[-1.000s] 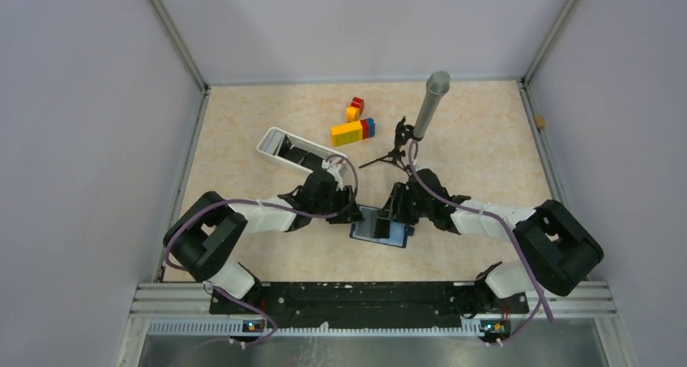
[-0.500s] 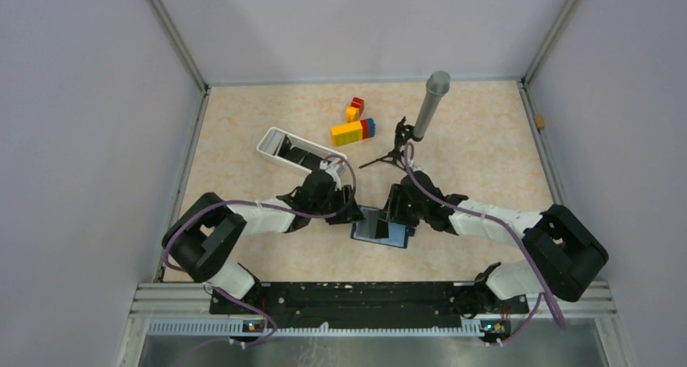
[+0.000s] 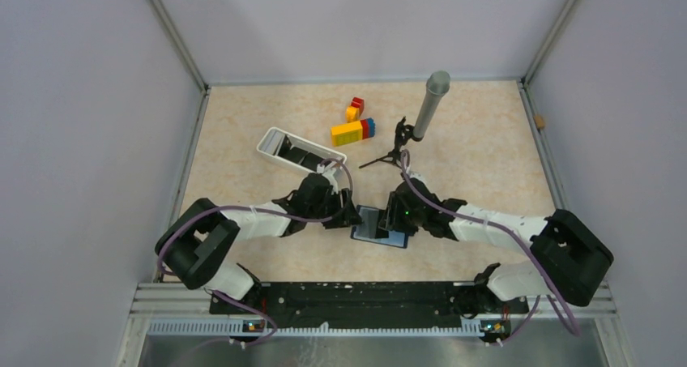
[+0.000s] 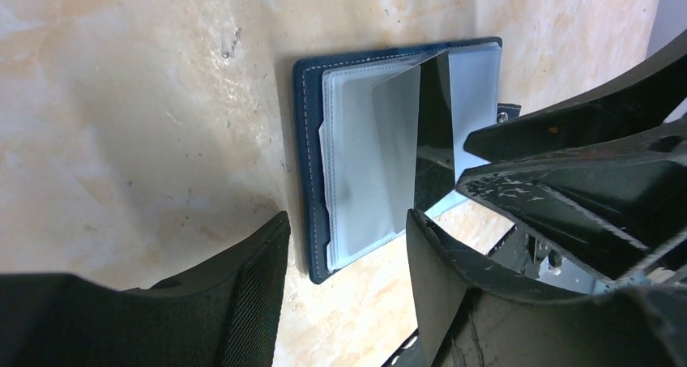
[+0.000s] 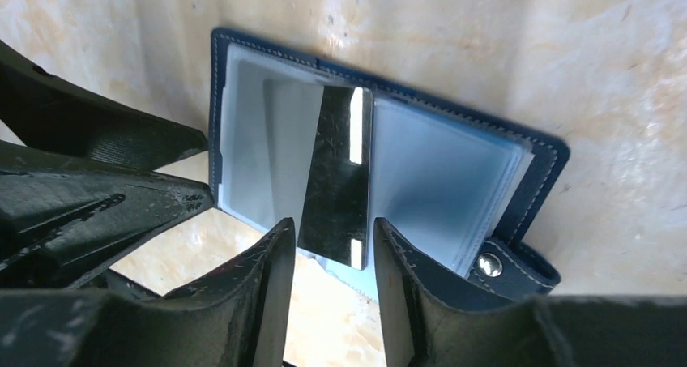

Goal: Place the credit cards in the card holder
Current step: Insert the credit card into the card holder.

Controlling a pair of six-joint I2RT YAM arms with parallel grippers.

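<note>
The navy card holder (image 3: 394,239) lies open on the table between my two grippers, its grey pockets facing up (image 4: 360,181) (image 5: 437,181). A glossy black credit card (image 5: 336,177) stands slanted along its middle fold, with one end in the pockets; it also shows in the left wrist view (image 4: 435,116). My right gripper (image 5: 328,262) is open, and the card's free end lies between its fingers (image 5: 397,286) with thin gaps on both sides. My left gripper (image 4: 344,245) is open and empty at the holder's left edge. More dark cards lie in the white tray (image 3: 269,143).
Coloured toy blocks (image 3: 352,129) and a grey microphone on a small tripod (image 3: 429,100) stand behind the holder. The tray sits behind the left arm. Grey walls close in the table on three sides.
My right gripper has moved a little back toward me. My left gripper has opened a little.
</note>
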